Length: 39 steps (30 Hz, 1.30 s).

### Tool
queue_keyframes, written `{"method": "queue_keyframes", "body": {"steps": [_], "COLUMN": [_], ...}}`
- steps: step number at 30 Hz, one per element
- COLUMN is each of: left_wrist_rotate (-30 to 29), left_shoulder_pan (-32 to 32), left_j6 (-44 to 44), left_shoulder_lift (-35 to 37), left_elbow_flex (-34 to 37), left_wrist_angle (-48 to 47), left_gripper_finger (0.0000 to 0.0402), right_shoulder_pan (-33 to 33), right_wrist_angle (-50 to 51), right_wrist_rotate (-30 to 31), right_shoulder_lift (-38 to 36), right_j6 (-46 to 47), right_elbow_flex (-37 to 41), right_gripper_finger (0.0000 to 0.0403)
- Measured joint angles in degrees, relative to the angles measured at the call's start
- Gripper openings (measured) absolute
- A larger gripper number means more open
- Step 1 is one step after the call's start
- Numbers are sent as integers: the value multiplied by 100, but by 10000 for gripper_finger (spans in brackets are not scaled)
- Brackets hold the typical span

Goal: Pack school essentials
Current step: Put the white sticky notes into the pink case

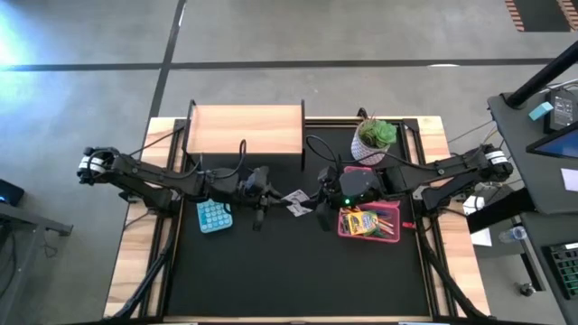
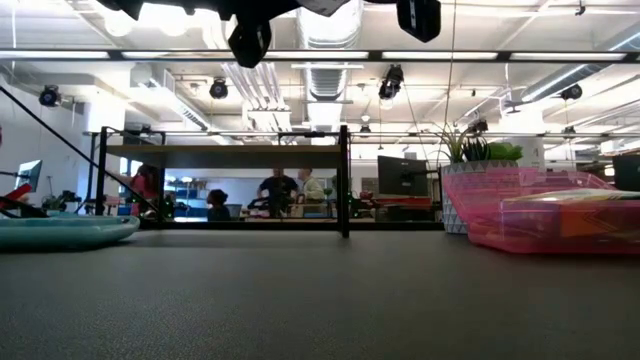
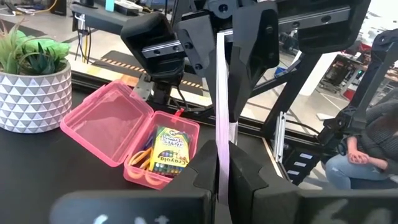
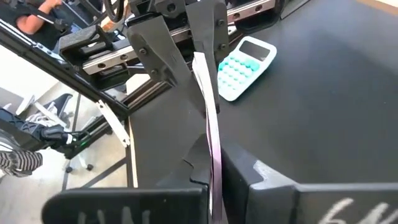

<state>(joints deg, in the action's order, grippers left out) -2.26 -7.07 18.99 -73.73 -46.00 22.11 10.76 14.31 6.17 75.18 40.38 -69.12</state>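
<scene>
Holding mid-table over the black mat (image 1: 271,271), both arms share the small white patterned card (image 1: 296,202), raised between them left of the pink case (image 1: 368,223). Left gripper (image 3: 222,180) and right gripper (image 4: 212,165) each pinch an edge. I judge it light, thin, floppy, crease-prone: grip edges, don't pull apart.

Card (image 1: 295,200) mid-table between calculator (image 1: 214,216) at left and open case (image 1: 368,222) at right, plant (image 1: 374,138) behind case
</scene>
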Motion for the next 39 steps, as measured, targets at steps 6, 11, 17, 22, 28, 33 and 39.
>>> {"method": "queue_keyframes", "body": {"steps": [6, 11, 17, 22, 28, 33, 39], "left_wrist_rotate": [-8, -26, -26, -33, -31, -31, -31], "left_shoulder_pan": [0, 0, 25, 35, 35, 35, 35], "left_j6": [9, 10, 13, 55, 947, 1242, 1372], "left_shoulder_lift": [0, -17, -21, -24, -25, -26, -26], "left_elbow_flex": [2, -13, -11, -7, 29, 39, 44], "left_wrist_angle": [13, 30, 9, -57, -396, -814, -884], "left_gripper_finger": [16, 79, 166, 204, 210, 210, 210], "right_shoulder_pan": [0, -7, -120, -338, -516, -507, -392], "right_wrist_angle": [-1, 50, 352, 1354, 2869, 4084, 5576], "right_wrist_rotate": [-4, -23, -69, -64, -63, -352, -625], "right_shoulder_lift": [0, 0, -97, -155, -157, -157, -157], "right_j6": [2, 1, 17, 324, 702, 1006, 1440], "right_elbow_flex": [0, 0, 0, 0, 0, 0, 0], "right_gripper_finger": [9, 9, 9, 9, 9, 9, 9]}}
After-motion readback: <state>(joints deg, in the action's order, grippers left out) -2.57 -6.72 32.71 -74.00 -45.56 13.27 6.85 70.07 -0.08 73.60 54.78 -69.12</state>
